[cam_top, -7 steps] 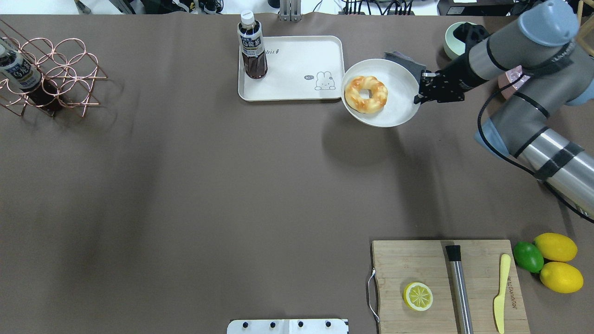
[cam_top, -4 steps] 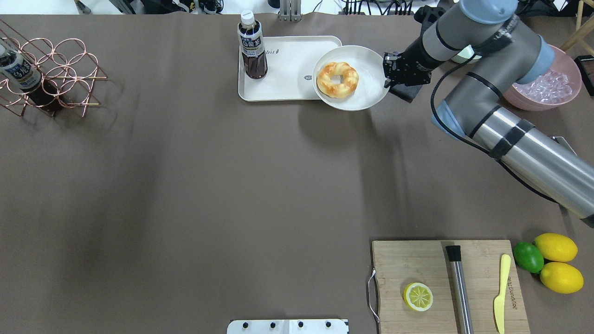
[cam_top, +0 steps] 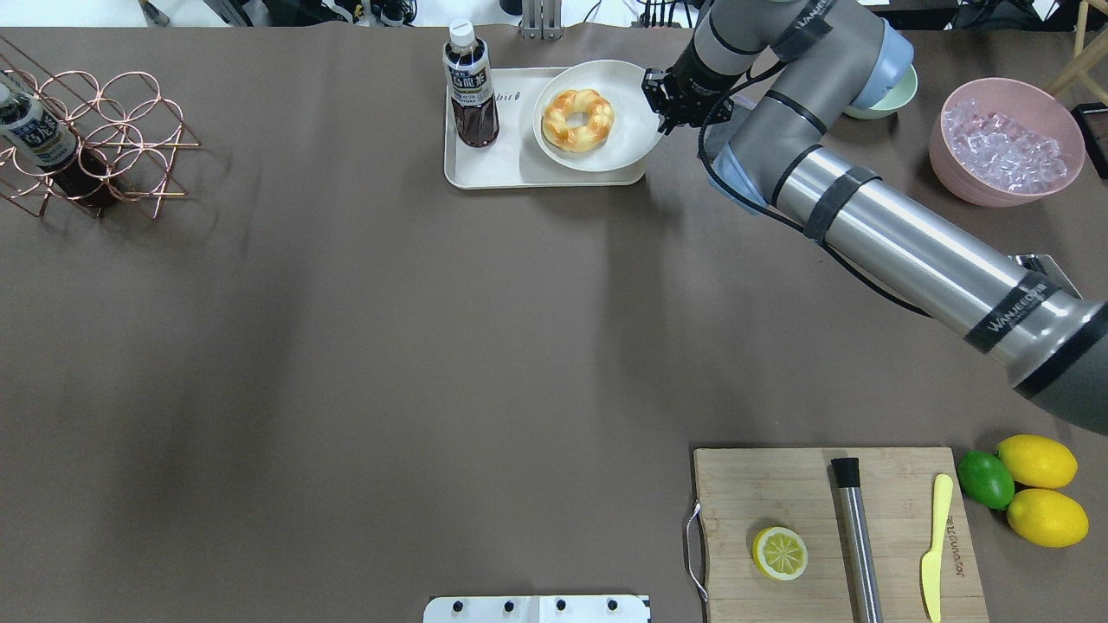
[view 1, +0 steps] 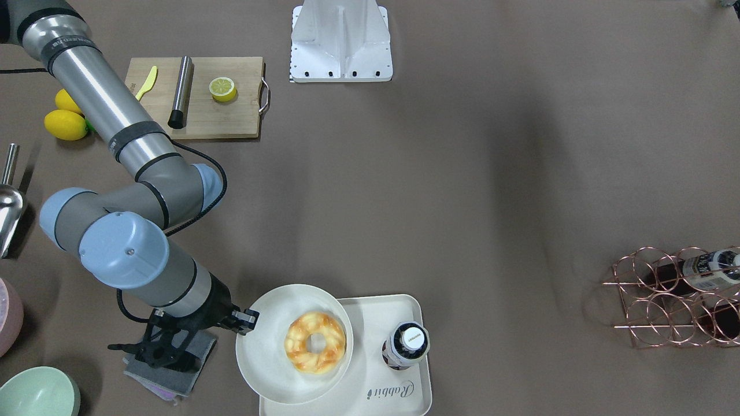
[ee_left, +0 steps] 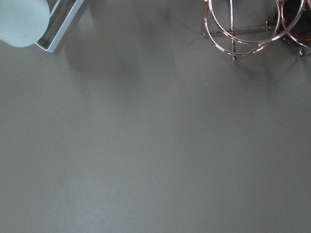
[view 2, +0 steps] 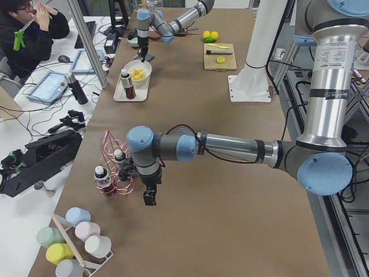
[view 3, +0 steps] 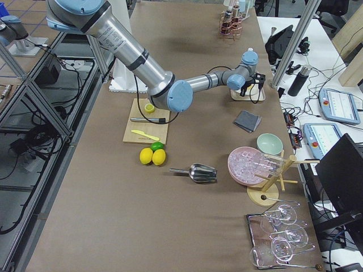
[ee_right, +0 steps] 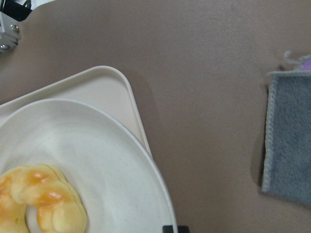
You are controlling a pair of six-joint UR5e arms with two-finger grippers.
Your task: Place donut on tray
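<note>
The golden-brown twisted donut (cam_top: 577, 119) lies on a round off-white plate (cam_top: 625, 138). My right gripper (cam_top: 660, 104) is shut on the plate's right rim and holds it over the right half of the cream tray (cam_top: 502, 169). I cannot tell whether the plate touches the tray. In the front-facing view the donut (view 1: 315, 342), the plate (view 1: 263, 358), the tray (view 1: 376, 370) and the right gripper (view 1: 247, 320) show at the bottom. The right wrist view shows the plate (ee_right: 107, 165), the donut (ee_right: 43, 204) and a tray corner (ee_right: 97, 82). My left gripper (view 2: 149, 199) hangs near the wire rack; I cannot tell its state.
A dark drink bottle (cam_top: 470, 86) stands on the tray's left part. A grey cloth (view 1: 173, 352) lies right of the tray, with a green bowl (cam_top: 892, 95) and a pink ice bowl (cam_top: 1004, 143) beyond. The copper rack (cam_top: 95, 138) is far left, the cutting board (cam_top: 779, 484) front right.
My right gripper has carried the plate with the donut leftward and farther from the robot, from beside the tray's right edge to over the tray. The arm has stretched out after it.
</note>
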